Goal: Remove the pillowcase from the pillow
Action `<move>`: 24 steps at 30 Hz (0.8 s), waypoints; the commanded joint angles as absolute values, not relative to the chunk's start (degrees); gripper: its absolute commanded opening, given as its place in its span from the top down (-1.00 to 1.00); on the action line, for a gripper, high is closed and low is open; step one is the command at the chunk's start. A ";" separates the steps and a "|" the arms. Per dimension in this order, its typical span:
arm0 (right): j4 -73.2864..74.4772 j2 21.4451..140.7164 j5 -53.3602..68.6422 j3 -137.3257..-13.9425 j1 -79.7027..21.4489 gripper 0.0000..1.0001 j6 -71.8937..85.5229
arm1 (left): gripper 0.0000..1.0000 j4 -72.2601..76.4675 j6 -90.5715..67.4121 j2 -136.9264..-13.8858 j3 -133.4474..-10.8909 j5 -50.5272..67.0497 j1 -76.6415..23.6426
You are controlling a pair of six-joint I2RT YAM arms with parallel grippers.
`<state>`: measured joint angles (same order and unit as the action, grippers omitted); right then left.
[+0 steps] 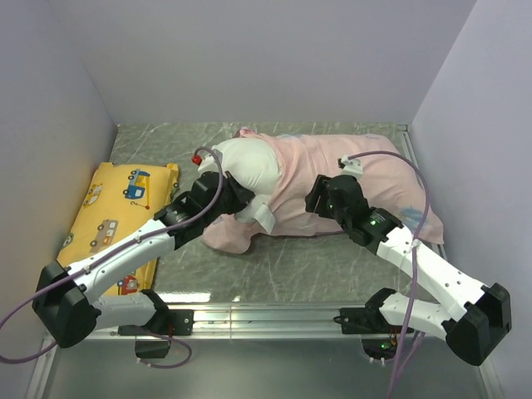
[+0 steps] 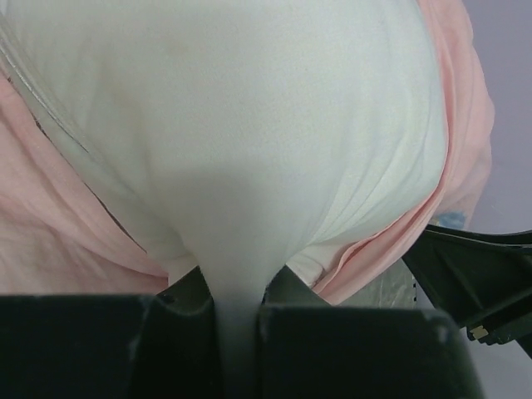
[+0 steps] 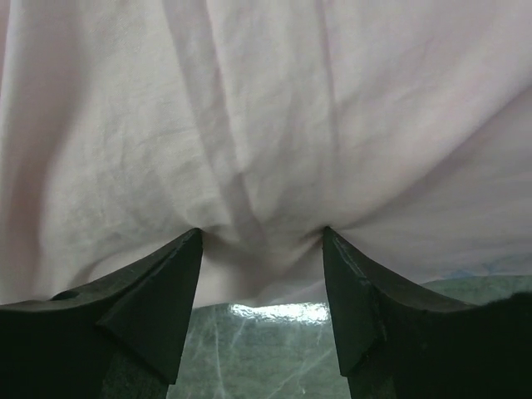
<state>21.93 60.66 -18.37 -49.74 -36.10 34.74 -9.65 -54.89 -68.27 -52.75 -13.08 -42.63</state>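
Note:
The white pillow (image 1: 243,169) sticks out of the left end of the pillowcase (image 1: 349,179), which shows its pale plain pink inner side and covers the rest of the pillow. My left gripper (image 1: 242,200) is shut on a pinch of the white pillow; in the left wrist view the pillow (image 2: 249,125) funnels down between the closed jaws of the left gripper (image 2: 237,303), with pink pillowcase (image 2: 50,249) bunched on both sides. My right gripper (image 1: 321,196) is open; in the right wrist view the right gripper (image 3: 260,241) presses both tips into the pillowcase (image 3: 266,108) near its front edge.
A yellow cushion (image 1: 116,218) printed with cartoon vehicles lies at the left against the wall. The green marble table (image 1: 307,270) shows in front of the pillow and in the right wrist view (image 3: 266,349). White walls close in the back and sides. The right arm's gripper (image 2: 482,274) shows in the left wrist view.

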 commanded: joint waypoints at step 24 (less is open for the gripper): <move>22.68 55.64 -9.67 -48.43 2.55 1.00 29.44 | 0.99 -16.00 -53.08 -51.60 -58.46 -5.46 -20.21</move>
<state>22.13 56.88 -2.37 -49.43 -1.50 32.71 -21.65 -51.77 -56.55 -59.57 -1.06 -23.75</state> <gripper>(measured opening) 0.004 0.117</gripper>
